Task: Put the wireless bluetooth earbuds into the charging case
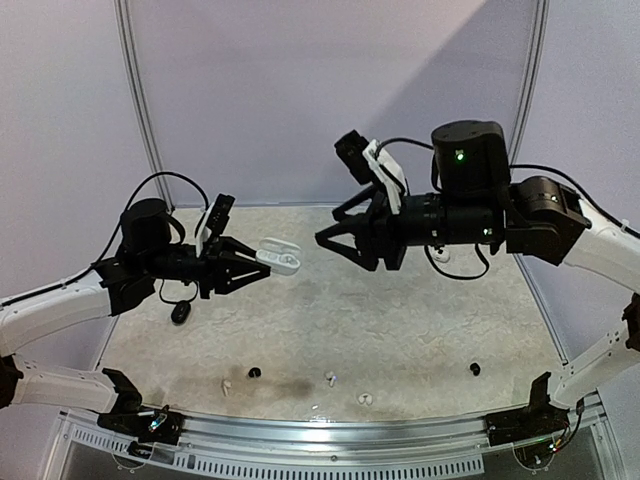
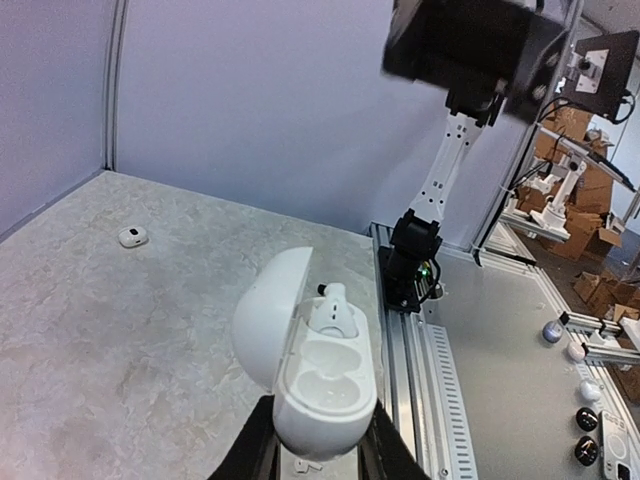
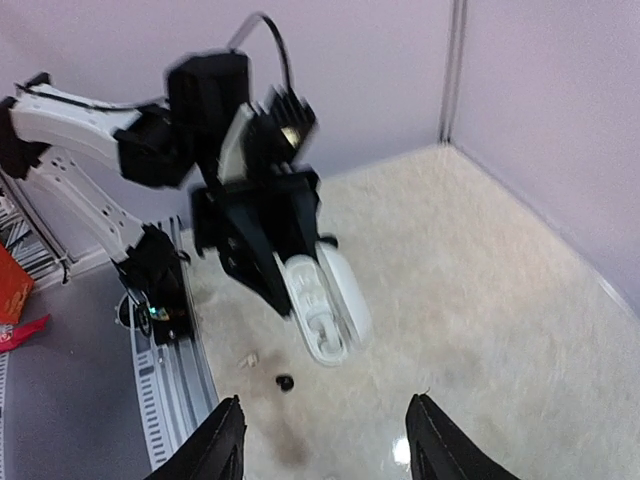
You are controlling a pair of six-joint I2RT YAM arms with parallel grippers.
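The left claw (image 1: pixel 262 262) is clamped on the lower shell of a glossy white pebble-shaped charging case (image 1: pixel 283 260) and holds it up off the pale mottled tabletop (image 1: pixel 420 320). The lid is swung open to one side. From the left wrist, a seated white short-stemmed earbud (image 2: pixel 330 306) stands in the socket farther from the claw, and the nearer socket shows as a smooth hollow.

The right claw (image 1: pixel 335 242) hangs just to the right of the case somewhat higher. It points at the case without touching it, with its fingers partly open and nothing between them.

The other earbuds lie on the tabletop, well apart from the case, in a loose row toward the arm bases. A round black earbud (image 1: pixel 254 372) lies nearly under the case, with a small white earbud (image 1: pixel 224 385) just left of it. A second white earbud (image 1: pixel 330 378) and a third white earbud (image 1: pixel 365 398) lie further right, and a far black earbud (image 1: pixel 474 369) is well off to the right.

A small dark rounded object (image 1: pixel 180 312) lies down and to the left of the case. The left wrist view shows a little closed white case (image 2: pixel 132 236) on the tabletop, far from the held one.
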